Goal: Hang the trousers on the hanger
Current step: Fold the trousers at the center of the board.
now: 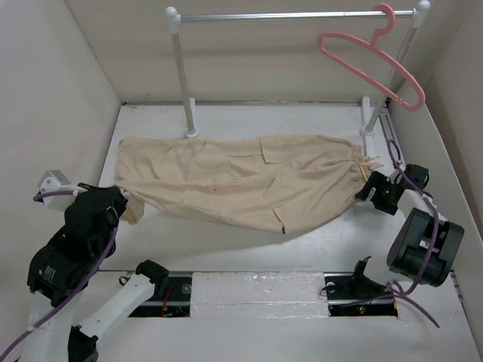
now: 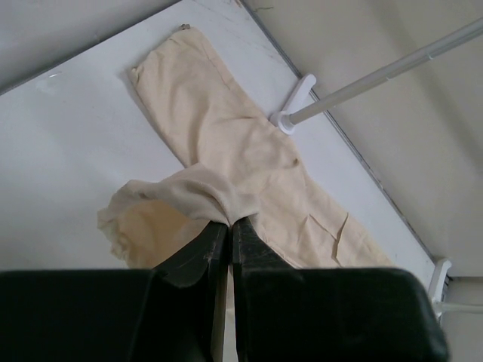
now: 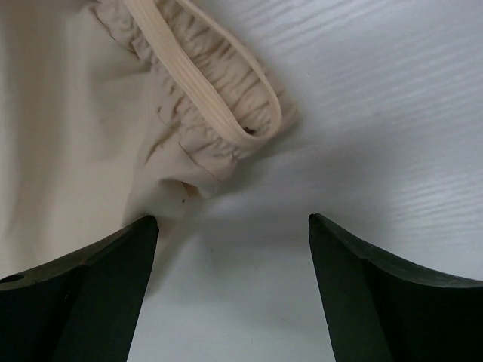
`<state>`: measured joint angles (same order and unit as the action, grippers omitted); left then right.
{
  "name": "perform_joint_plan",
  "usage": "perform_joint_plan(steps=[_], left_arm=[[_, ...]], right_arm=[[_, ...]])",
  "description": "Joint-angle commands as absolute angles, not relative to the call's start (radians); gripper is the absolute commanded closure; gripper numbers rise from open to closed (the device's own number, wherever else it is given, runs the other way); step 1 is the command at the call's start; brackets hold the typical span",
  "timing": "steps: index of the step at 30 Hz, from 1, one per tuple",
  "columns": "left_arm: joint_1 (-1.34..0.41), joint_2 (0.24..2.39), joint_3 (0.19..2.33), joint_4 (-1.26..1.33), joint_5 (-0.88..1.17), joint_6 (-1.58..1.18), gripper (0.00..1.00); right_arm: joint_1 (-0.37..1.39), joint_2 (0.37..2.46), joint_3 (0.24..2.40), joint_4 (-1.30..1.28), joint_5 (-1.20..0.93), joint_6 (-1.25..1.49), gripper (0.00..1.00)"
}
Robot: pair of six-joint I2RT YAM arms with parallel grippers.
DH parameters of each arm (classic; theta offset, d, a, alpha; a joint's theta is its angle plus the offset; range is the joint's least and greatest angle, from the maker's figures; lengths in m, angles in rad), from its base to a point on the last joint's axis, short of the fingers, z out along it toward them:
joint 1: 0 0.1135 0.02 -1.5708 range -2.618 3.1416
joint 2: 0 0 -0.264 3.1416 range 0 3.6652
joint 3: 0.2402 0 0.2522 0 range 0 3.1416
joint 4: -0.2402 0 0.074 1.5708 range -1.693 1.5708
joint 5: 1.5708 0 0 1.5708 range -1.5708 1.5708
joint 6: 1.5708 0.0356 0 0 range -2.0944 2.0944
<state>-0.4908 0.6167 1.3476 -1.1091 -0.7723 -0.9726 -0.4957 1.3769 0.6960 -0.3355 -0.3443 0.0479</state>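
Observation:
The beige trousers [image 1: 241, 181] lie spread across the table, legs to the left, gathered waistband to the right. My left gripper [image 1: 119, 202] is shut on the cloth at a leg end, which it holds bunched and lifted in the left wrist view [image 2: 198, 192]. My right gripper [image 1: 370, 185] is open just off the waistband; in the right wrist view the elastic waist corner [image 3: 219, 90] lies ahead of the spread fingers [image 3: 113, 256], apart from them. The salmon-pink hanger [image 1: 370, 60] hangs tilted from the right end of the rail.
A clothes rail with white posts and a silver bar [image 1: 294, 15] stands at the back; its left post foot [image 1: 189, 132] sits by the trousers' far edge. White walls close in on the left, back and right. The arm bases sit along the near edge.

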Motion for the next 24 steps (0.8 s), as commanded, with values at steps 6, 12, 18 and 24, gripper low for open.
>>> perform_joint_plan(steps=[6, 12, 18, 24], left_arm=[[-0.489, 0.589, 1.298, -1.069, -0.796, -0.956, 1.00], [-0.489, 0.597, 1.293, -1.094, -0.897, -0.940, 1.00], [-0.489, 0.633, 1.304, -0.985, -1.095, -0.891, 1.00], [-0.489, 0.646, 1.344, -0.815, -1.209, -0.743, 1.00]], right_arm=[[-0.485, 1.357, 0.687, -0.102, -0.457, 0.080, 0.14], [-0.474, 1.440, 0.690, -0.095, -0.450, 0.109, 0.55], [-0.474, 1.200, 0.652, -0.343, -0.402, 0.032, 1.00], [-0.394, 0.845, 0.730, -0.771, -0.236, -0.049, 1.00]])
